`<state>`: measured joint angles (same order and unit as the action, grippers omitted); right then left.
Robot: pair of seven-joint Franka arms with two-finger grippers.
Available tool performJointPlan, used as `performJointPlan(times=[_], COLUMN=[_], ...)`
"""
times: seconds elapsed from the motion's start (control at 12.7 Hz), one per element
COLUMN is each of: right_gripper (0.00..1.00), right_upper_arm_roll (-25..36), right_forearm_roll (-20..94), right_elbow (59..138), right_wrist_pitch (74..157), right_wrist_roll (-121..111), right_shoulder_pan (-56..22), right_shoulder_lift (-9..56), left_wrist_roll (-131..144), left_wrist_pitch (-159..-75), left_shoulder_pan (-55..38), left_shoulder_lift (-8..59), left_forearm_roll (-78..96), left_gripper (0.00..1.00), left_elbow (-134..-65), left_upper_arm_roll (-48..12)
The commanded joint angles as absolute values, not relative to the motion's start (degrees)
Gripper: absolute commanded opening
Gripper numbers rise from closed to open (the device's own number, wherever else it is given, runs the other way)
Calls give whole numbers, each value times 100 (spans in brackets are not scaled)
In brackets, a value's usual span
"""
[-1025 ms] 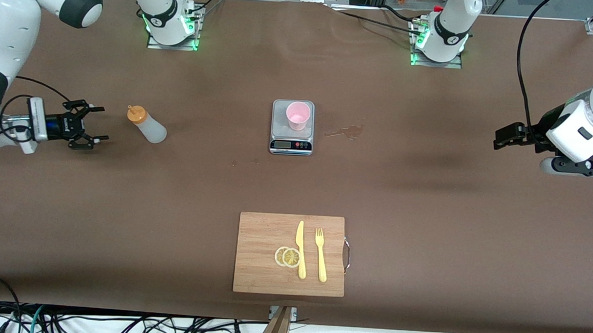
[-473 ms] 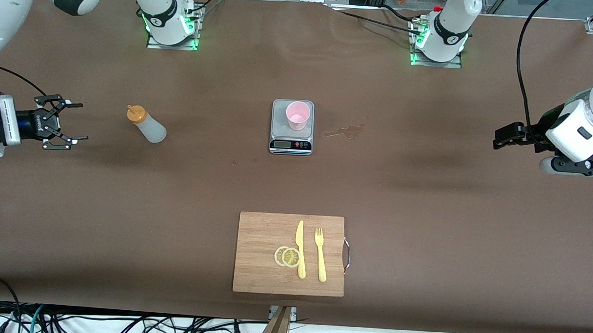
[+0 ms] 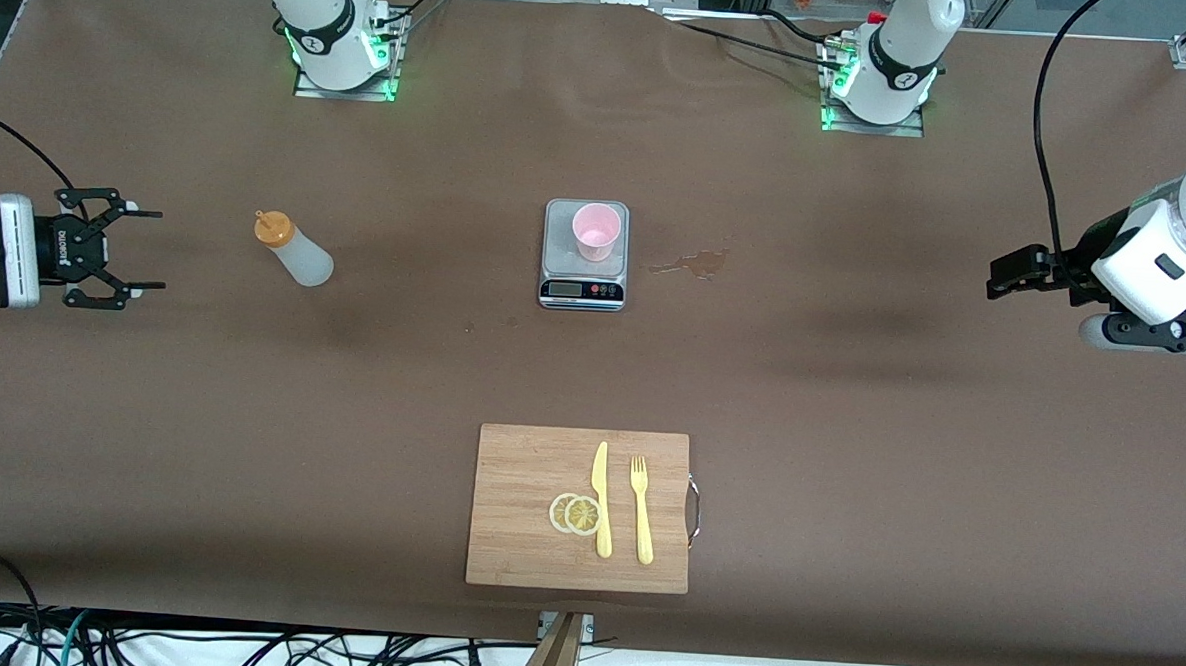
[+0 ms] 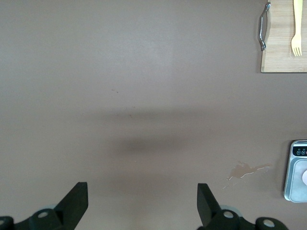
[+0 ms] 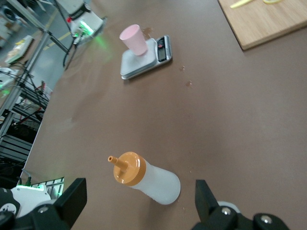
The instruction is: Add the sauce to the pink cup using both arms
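The sauce bottle point(image 3: 292, 251), whitish with an orange nozzle cap, stands on the brown table toward the right arm's end. My right gripper point(image 3: 151, 250) is open, level with the bottle and a good gap short of it. In the right wrist view the bottle point(image 5: 149, 179) shows between the spread fingers point(image 5: 76, 191), untouched. The pink cup point(image 3: 595, 231) stands upright on a small grey scale point(image 3: 583, 273) at mid-table, and shows in the right wrist view as well point(image 5: 134, 39). My left gripper point(image 3: 998, 275) waits open over bare table at the left arm's end, holding nothing point(image 4: 141, 194).
A brownish spill stain point(image 3: 696, 263) lies beside the scale toward the left arm's end. Nearer the front camera, a wooden cutting board point(image 3: 519, 530) carries a yellow knife point(image 3: 601, 499), a yellow fork point(image 3: 640, 510) and lemon slices point(image 3: 575, 513). Cables hang off the table's front edge.
My right gripper has drawn back from the sauce bottle toward the right arm's end of the table, widening the gap. The left arm, bottle and cup have not moved.
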<state>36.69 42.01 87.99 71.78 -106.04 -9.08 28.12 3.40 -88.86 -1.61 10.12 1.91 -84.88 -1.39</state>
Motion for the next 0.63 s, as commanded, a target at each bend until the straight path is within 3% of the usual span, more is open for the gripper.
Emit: performJointPlan(times=[0.0, 0.55], right_gripper=[100, 100], right_upper_arm_roll=[3008, 2330], right_forearm_roll=[3492, 2349], right_elbow=[9097, 9395], right_wrist_pitch=[7532, 7997], right_wrist_roll=[-9086, -5184], right_shoulder_pan=[-870, -888], right_shoulder_lift=[1936, 968], left_wrist_roll=[185, 185], left_wrist_pitch=[-8798, -8798], left_shoulder_pan=[-141, -141], left_shoulder_lift=[1055, 1063], left_forearm_roll=[334, 334], left_gripper=[100, 100], left_elbow=[-8350, -8350], left_upper_arm_roll=[-123, -123])
